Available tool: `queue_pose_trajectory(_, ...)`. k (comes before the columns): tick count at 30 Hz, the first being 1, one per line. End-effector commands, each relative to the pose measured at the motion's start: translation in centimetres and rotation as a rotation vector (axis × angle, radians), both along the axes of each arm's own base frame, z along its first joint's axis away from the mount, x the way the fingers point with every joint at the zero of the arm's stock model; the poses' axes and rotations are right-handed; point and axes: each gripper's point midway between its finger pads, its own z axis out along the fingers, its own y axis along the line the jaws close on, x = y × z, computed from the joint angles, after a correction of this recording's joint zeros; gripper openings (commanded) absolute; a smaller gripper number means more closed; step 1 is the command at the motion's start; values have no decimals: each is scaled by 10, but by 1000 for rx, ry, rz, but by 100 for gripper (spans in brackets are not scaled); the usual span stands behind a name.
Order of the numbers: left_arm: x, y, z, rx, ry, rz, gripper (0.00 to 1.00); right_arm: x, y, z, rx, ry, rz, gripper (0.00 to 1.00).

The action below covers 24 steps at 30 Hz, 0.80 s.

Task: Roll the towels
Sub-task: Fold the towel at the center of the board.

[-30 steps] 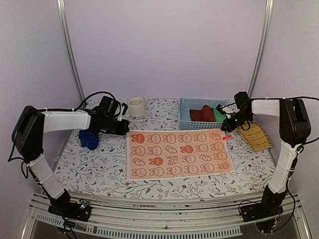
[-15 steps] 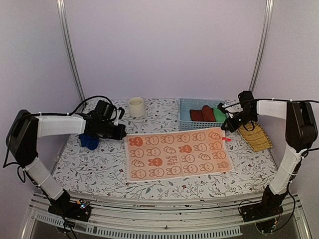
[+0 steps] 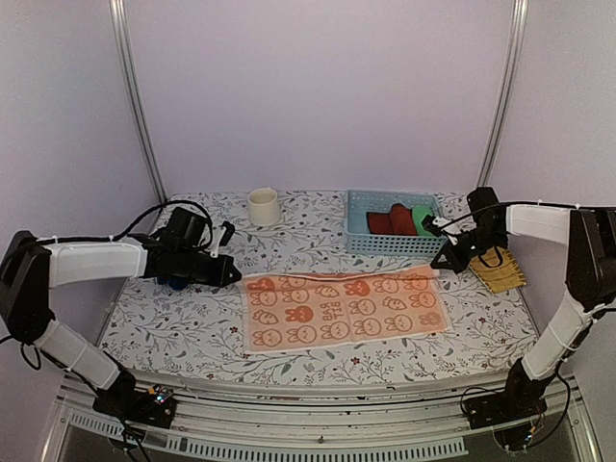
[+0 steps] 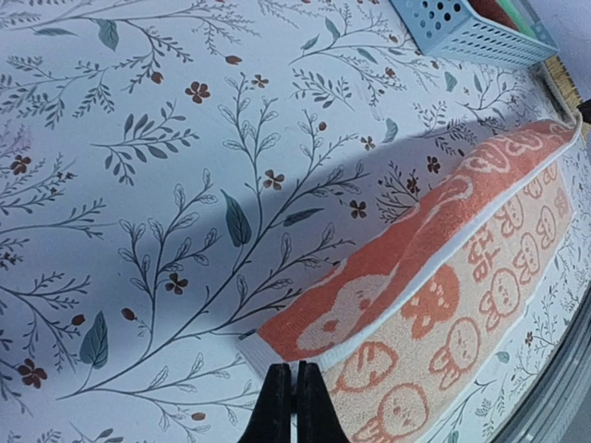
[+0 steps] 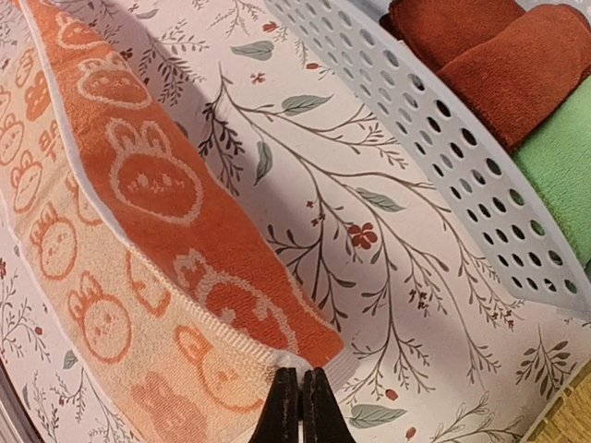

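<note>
The orange-salmon towel (image 3: 337, 310) with white bunny prints lies flat in the middle of the table, its far edge lifted and folded toward the near side. My left gripper (image 3: 234, 277) is shut on the towel's far left corner (image 4: 277, 343). My right gripper (image 3: 441, 266) is shut on its far right corner (image 5: 319, 355). Both wrist views show the darker underside turned up along the fold. The blue towel (image 3: 169, 282) lies behind my left wrist, mostly hidden.
A light blue basket (image 3: 358, 236) at the back right holds red rolls (image 3: 390, 219) and a green roll (image 3: 422, 216). A cream cup (image 3: 263, 206) stands at the back. A yellow mat (image 3: 500, 271) lies beside my right gripper.
Both grippers have moved toward the near side with the towel's far corners, so the far strip now folds over the towel. The left arm now covers most of the blue towel.
</note>
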Motion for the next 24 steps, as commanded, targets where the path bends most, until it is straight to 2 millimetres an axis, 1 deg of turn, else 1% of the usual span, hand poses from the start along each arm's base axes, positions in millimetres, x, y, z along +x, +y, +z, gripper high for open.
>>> queue_pose_trajectory(1, -15, -6, 10, -84, 30, -36, 0, -26, 0, 8, -1, -13, 91, 2)
queue_pose_trajectory(4, -25, -8, 4, -101, 68, -58, 0, -37, -1, 7, -17, -8, 126, 3)
queue_pose_trajectory(9, -39, -5, -4, -80, 123, -65, 0, -50, -4, 4, -37, 0, 164, 3)
queue_pose_trajectory(11, -45, -4, -8, -73, 151, -75, 0, -54, -6, 0, -54, 6, 172, 2)
queue_pose_trajectory(13, -50, 1, -16, -43, 189, -65, 0, -55, -8, -2, -62, 5, 177, 2)
queue_pose_trajectory(15, -57, 1, -22, -23, 221, -80, 0, -56, -10, -3, -61, 7, 175, 2)
queue_pose_trajectory(20, -66, -6, -24, -9, 221, -131, 0, -58, -15, -6, -60, 13, 178, 2)
queue_pose_trajectory(24, -69, -10, -27, 14, 216, -157, 0, -69, -15, -12, -57, 35, 203, 2)
